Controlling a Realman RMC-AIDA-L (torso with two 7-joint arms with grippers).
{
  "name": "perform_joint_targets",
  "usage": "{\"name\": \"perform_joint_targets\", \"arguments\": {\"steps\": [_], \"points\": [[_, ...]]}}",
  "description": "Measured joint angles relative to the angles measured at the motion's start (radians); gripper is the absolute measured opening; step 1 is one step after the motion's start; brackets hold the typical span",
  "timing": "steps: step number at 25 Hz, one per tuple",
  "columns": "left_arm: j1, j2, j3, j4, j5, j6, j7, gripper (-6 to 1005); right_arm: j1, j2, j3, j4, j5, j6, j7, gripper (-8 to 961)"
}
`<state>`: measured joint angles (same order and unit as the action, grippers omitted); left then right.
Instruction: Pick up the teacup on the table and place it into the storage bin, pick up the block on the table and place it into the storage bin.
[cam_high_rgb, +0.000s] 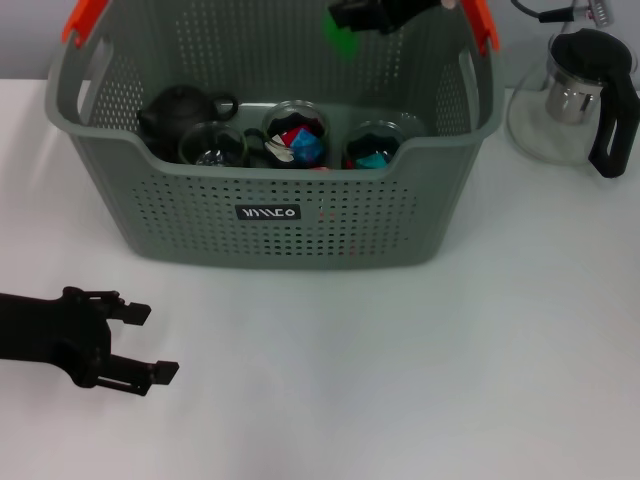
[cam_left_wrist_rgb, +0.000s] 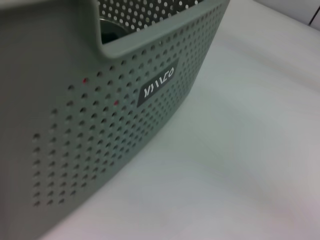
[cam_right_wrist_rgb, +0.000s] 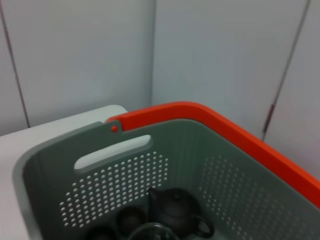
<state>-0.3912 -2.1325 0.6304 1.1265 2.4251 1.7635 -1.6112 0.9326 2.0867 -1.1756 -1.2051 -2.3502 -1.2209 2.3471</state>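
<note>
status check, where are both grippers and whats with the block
Left gripper open, idle low on the table. Right gripper above the storage bin, far side, green block at its tip. Grip state unclear. Nothing in the way.

Glass kettle (cam_high_rgb: 575, 100) — black handle, white table (cam_high_rgb: 400, 370), dark teapot (cam_high_rgb: 178, 108)

The grey-green perforated storage bin (cam_high_rgb: 300, 230) stands upright at the table's far edge. Glass teacups (cam_high_rgb: 296, 132) sit inside it; a green block (cam_high_rgb: 343, 40) hangs above its far side.
</note>
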Motion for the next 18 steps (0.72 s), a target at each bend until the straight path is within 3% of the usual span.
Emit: {"name": "perform_joint_targets", "arguments": {"steps": [4, 10, 11, 13, 18], "points": [[-0.004, 0.002, 0.000, 0.000, -0.001, -0.002, 0.000, 934, 0.000, -0.002, 0.004, 0.018, -0.018, 0.030, -0.001, 201], [-0.006, 0.003, -0.019, 0.000, -0.040, 0.006, 0.001, 934, -0.021, 0.008, -0.005, -0.001, -0.039, 0.047, -0.025, 430], [-0.005, 0.004, -0.033, 0.001, -0.060, 0.018, 0.002, 934, -0.032, 0.010, -0.009, -0.017, -0.033, 0.043, -0.031, 512], [-0.001, 0.008, -0.072, 0.004, -0.106, 0.050, 0.011, 934, -0.069, 0.012, -0.026, -0.063, 0.001, 0.038, -0.042, 676], [0.005, 0.024, -0.214, -0.001, -0.247, 0.177, 0.033, 934, -0.215, 0.013, -0.074, -0.203, 0.177, 0.035, -0.119, 879]]}}
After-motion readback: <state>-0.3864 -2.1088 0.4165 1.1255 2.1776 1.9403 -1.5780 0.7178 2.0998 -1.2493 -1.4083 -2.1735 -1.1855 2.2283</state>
